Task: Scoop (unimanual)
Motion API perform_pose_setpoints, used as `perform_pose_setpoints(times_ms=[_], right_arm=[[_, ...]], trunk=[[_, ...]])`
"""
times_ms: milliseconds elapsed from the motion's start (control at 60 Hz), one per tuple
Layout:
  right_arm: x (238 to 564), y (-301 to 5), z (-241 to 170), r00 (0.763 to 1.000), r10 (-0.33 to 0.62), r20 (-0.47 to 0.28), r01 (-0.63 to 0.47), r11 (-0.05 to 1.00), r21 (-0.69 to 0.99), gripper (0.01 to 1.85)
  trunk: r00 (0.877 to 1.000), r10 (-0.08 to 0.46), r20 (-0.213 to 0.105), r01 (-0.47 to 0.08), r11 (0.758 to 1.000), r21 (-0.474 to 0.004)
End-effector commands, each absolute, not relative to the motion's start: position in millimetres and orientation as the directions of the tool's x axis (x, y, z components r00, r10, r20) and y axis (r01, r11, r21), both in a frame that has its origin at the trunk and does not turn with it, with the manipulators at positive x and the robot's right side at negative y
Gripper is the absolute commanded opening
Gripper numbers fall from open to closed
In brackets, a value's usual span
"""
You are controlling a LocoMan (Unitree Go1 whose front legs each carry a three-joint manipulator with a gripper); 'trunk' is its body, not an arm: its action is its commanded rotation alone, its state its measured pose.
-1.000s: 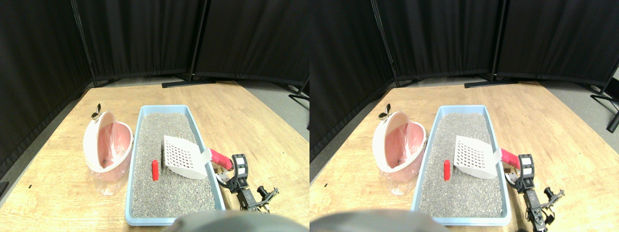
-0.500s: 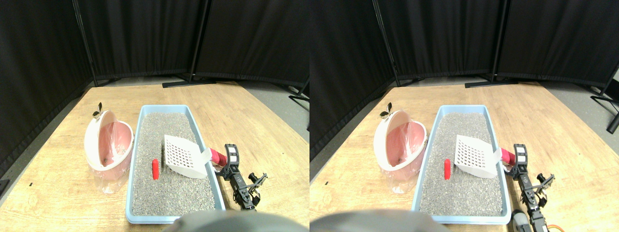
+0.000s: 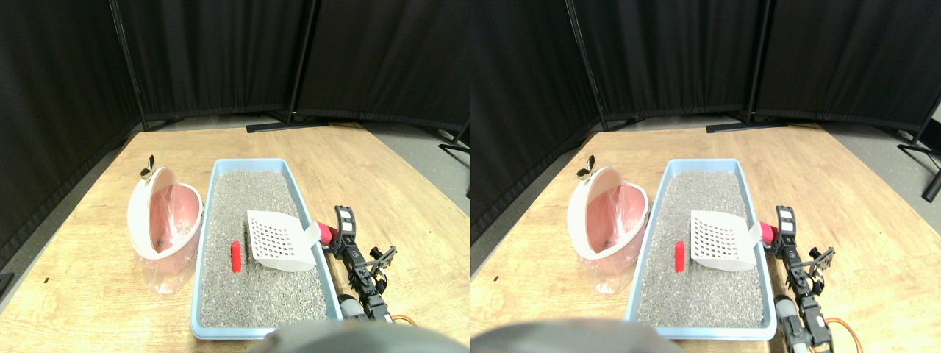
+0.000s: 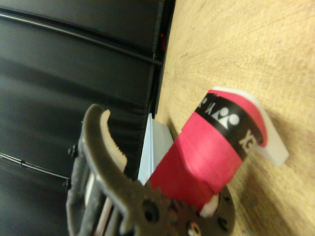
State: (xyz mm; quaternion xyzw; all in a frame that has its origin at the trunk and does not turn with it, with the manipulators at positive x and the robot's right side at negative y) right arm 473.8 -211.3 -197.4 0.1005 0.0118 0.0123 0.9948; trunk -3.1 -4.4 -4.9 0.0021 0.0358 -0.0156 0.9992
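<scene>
A white slotted scoop (image 3: 278, 241) lies on the grey litter, its red wrapped handle (image 3: 326, 234) sticking out over the right rim of the light blue litter box (image 3: 211, 193). A small red piece (image 3: 236, 257) lies on the litter just left of the scoop. My right gripper (image 3: 339, 229) is at the end of that handle. In the wrist view the red handle (image 4: 206, 152) sits at the base of the jaws, and the toothed finger (image 4: 111, 142) stands apart from it, so the gripper is open.
A pink and white bin (image 3: 165, 220) lined with a clear bag stands against the box's left side. Black curtain panels on floor stands (image 3: 287, 126) close off the back and left. Wooden tabletop (image 3: 397, 191) lies to the right of the box.
My right arm has swung left and forward until the gripper reached the red handle. The scoop has shifted slightly on the litter.
</scene>
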Motion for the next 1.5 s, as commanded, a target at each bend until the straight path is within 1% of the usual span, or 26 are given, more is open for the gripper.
perform_pose_setpoints(times_ms=[17,133,167,217,267,283,300,333,367,400,433,533,567,650,850,900,950,1000,1050,1067,1117,1167,1200,1267,1367,1500], right_arm=[[477.3,-209.8,-194.5,1.000,0.022,0.002,-0.022,0.978,0.209,0.96],[479.3,-208.7,-196.3,1.000,0.020,-0.006,-0.018,0.977,0.211,0.95],[480.0,-208.6,-196.8,1.000,0.025,-0.001,-0.024,0.976,0.217,0.92],[481.3,-208.8,-198.8,0.999,0.034,0.012,-0.036,0.975,0.218,0.78],[482.2,-208.9,-199.7,0.999,0.041,0.022,-0.045,0.978,0.202,0.56],[482.2,-208.9,-199.7,0.999,0.041,0.022,-0.045,0.978,0.202,0.56],[482.4,-208.9,-199.9,0.999,0.045,0.026,-0.049,0.979,0.196,0.51],[483.3,-208.7,-200.4,0.999,0.042,0.031,-0.047,0.983,0.180,0.35],[483.5,-208.8,-200.7,0.998,0.046,0.034,-0.052,0.984,0.173,0.31],[484.5,-208.9,-201.5,0.998,0.050,0.045,-0.057,0.984,0.168,0.14],[484.8,-208.8,-201.6,0.997,0.055,0.052,-0.063,0.984,0.169,0.05],[483.5,-208.8,-199.9,0.996,0.058,0.066,-0.067,0.986,0.156,0.05],[484.7,-209.1,-200.7,0.992,0.081,0.100,-0.094,0.985,0.142,0.05],[482.6,-208.9,-196.6,0.993,0.062,0.096,-0.074,0.988,0.133,0.05],[478.8,-209.7,-187.7,0.985,0.105,0.134,-0.118,0.989,0.089,0.05],[474.6,-208.4,-178.9,0.983,0.111,0.144,-0.123,0.989,0.082,0.05],[473.1,-206.7,-171.2,0.975,0.133,0.175,-0.145,0.988,0.054,0.05],[472.2,-205.3,-165.8,0.973,0.139,0.185,-0.149,0.988,0.042,0.05],[472.1,-202.7,-155.5,0.956,0.188,0.225,-0.191,0.982,-0.007,0.05],[472.3,-202.5,-153.9,0.952,0.200,0.230,-0.203,0.979,-0.010,0.05],[472.5,-200.9,-146.6,0.955,0.192,0.224,-0.191,0.981,-0.027,0.05],[474.6,-199.0,-138.9,0.941,0.231,0.246,-0.221,0.973,-0.067,0.05],[475.0,-196.8,-132.0,0.945,0.228,0.235,-0.216,0.973,-0.076,0.05],[477.2,-194.0,-126.0,0.940,0.239,0.243,-0.226,0.971,-0.078,0.05],[483.2,-190.5,-118.5,0.942,0.249,0.226,-0.230,0.967,-0.107,0.05],[492.3,-188.8,-109.4,0.932,0.287,0.220,-0.260,0.955,-0.145,0.05]], trunk=[[0.996,-0.024,-0.087,0.023,1.000,-0.015],[0.996,-0.024,-0.086,0.023,1.000,-0.015],[0.996,-0.025,-0.086,0.024,1.000,-0.016],[0.996,-0.025,-0.088,0.023,1.000,-0.016],[0.996,-0.024,-0.091,0.022,1.000,-0.017],[0.996,-0.024,-0.090,0.022,1.000,-0.017],[0.996,-0.023,-0.088,0.022,1.000,-0.017],[0.996,-0.024,-0.088,0.022,1.000,-0.019],[0.996,-0.023,-0.089,0.021,1.000,-0.021],[0.996,-0.022,-0.089,0.020,1.000,-0.021],[0.996,-0.019,-0.090,0.017,1.000,-0.021],[0.996,-0.016,-0.089,0.014,1.000,-0.024],[0.996,-0.016,-0.090,0.013,1.000,-0.025],[0.996,-0.014,-0.090,0.012,1.000,-0.026],[0.996,-0.006,-0.085,0.003,0.999,-0.034],[0.996,-0.001,-0.085,-0.002,0.999,-0.037],[0.997,0.003,-0.083,-0.007,0.999,-0.040],[0.997,0.009,-0.082,-0.013,0.999,-0.043],[0.997,0.014,-0.081,-0.018,0.999,-0.048],[0.997,0.017,-0.080,-0.021,0.999,-0.049],[0.996,0.023,-0.082,-0.027,0.998,-0.054],[0.996,0.028,-0.082,-0.033,0.998,-0.057],[0.996,0.033,-0.083,-0.038,0.998,-0.059],[0.996,0.040,-0.081,-0.045,0.997,-0.062],[0.995,0.048,-0.083,-0.054,0.996,-0.066],[0.995,0.064,-0.081,-0.070,0.995,-0.073]])
